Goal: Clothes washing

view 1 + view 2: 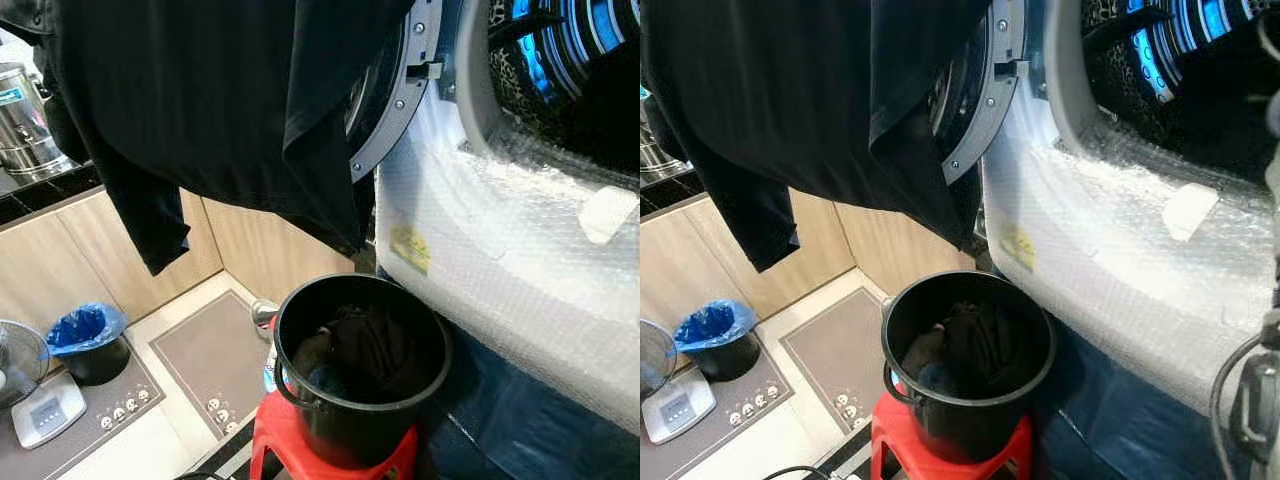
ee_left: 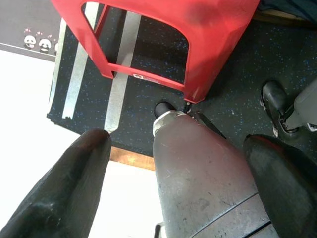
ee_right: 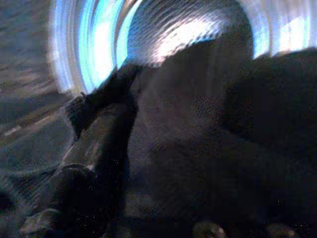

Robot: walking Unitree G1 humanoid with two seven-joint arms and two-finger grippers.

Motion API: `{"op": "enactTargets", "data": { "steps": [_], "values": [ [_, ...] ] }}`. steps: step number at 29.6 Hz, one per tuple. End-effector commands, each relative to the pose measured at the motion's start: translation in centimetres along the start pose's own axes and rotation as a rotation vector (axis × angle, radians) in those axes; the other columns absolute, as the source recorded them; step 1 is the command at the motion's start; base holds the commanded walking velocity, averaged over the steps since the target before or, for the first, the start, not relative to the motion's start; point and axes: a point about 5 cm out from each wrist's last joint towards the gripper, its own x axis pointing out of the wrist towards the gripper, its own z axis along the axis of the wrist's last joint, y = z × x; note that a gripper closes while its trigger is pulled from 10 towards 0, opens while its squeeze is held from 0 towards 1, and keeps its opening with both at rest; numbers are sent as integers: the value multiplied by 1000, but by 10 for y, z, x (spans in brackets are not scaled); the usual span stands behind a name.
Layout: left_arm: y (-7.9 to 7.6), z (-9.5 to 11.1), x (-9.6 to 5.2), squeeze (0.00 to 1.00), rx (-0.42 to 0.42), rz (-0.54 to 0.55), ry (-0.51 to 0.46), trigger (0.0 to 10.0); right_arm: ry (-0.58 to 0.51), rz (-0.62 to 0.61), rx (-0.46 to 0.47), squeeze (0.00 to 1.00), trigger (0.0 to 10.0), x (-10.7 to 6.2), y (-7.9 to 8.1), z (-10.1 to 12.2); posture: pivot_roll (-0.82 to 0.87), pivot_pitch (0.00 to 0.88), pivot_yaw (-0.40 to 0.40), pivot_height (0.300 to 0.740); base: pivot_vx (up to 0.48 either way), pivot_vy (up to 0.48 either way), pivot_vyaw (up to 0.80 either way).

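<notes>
Washing machine (image 1: 500, 250) — stands at the right, front wrapped in bubble wrap, round door (image 1: 395, 100) swung open to the left. The drum (image 1: 560, 60) is lit blue inside, with a spotted pattern on its metal wall.

Black garment (image 1: 220, 100) — hangs across the top of the head views, in front of the open door, one sleeve dangling lower at the left. What holds it up cannot be told.

Black bucket (image 1: 360, 400) — upright on a red stool (image 1: 275, 440), just beside the machine's front. Dark clothes (image 1: 365, 350) lie piled inside it.

Left gripper (image 2: 173, 188) — arm hangs low, pointing down at the floor beside the stool. Its two black fingers (image 2: 64, 193) are spread wide apart, holding nothing. Between them sits a silver part of the robot and, below, a dark speckled mat (image 2: 237, 84) with pale stripes.

Right gripper (image 3: 163, 148) — reached into the drum, where the blurred wrist view shows blue-lit ribbed metal. One black finger (image 3: 94, 153) lies alongside dark cloth (image 3: 237, 148); whether the fingers are pinching it cannot be told. A strip of the arm (image 1: 1265, 400) shows at the right edge of the right eye view.

Surroundings — wooden cabinets (image 1: 90, 250), a steel urn (image 1: 25, 120) on the counter, a small bin with a blue bag (image 1: 85, 335), a scale (image 1: 45, 410), and a grey floor mat (image 1: 205, 355).
</notes>
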Motion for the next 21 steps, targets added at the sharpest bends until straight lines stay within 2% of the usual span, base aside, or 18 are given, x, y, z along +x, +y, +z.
{"op": "enactTargets", "data": {
  "steps": [1, 3, 6, 7, 8, 10, 13, 14, 16, 17, 21],
  "values": [
    [-1, -19, -3, 0, -19, 2, 73, 10000, -109, -154, -76, 0, 10000, 3, -10, 21, -133, 10, 60, 740, 0, 0, 0],
    [-2, -20, -3, 0, -23, 2, 73, 10000, -165, -252, -105, 0, 10000, 4, -15, 30, -132, 10, 59, 740, 0, 0, 0],
    [-2, -20, -3, 0, -24, 2, 73, 10000, -181, -288, -101, 0, 10000, 4, -16, 34, -132, 10, 59, 740, 0, 0, 0],
    [-2, -20, -3, 0, -27, 2, 73, 10000, -197, -251, -121, 0, 10000, 3, -8, 35, -131, 8, 54, 740, 0, 0, 0],
    [-2, -20, -3, 0, -35, 3, 73, 10000, -180, -80, -205, 0, 10000, -3, 21, 27, -131, 6, 51, 740, 0, 0, 0],
    [-2, -20, -3, 0, -38, 4, 73, 10000, -172, -14, -235, 0, 10000, -7, 34, 22, -131, 6, 51, 740, 0, 0, 0],
    [-2, -20, -3, 0, -46, 5, 73, 10000, -16, 184, -251, 0, 10000, -19, 55, -11, -128, 5, 48, 740, 0, 0, 0],
    [-2, -20, -3, 0, -46, 5, 73, 10000, 2, 205, -257, 0, 10000, -21, 56, -14, -129, 0, 48, 740, 0, 0, 0],
    [-3, -19, -3, 0, -45, 6, 73, 10000, 17, 274, -328, 0, 10000, -25, 59, -21, -129, 0, 49, 740, 0, 0, 0],
    [-2, -19, -3, 0, -43, 5, 74, 10000, 142, 388, -300, 0, 10000, -31, 60, -34, -136, 0, 51, 740, 0, 0, 0],
    [-2, -19, -3, 0, -36, 5, 76, 10000, 147, 426, -278, 0, 10000, -35, 57, -33, -137, 0, 52, 740, 0, 0, 0]
  ]
}}
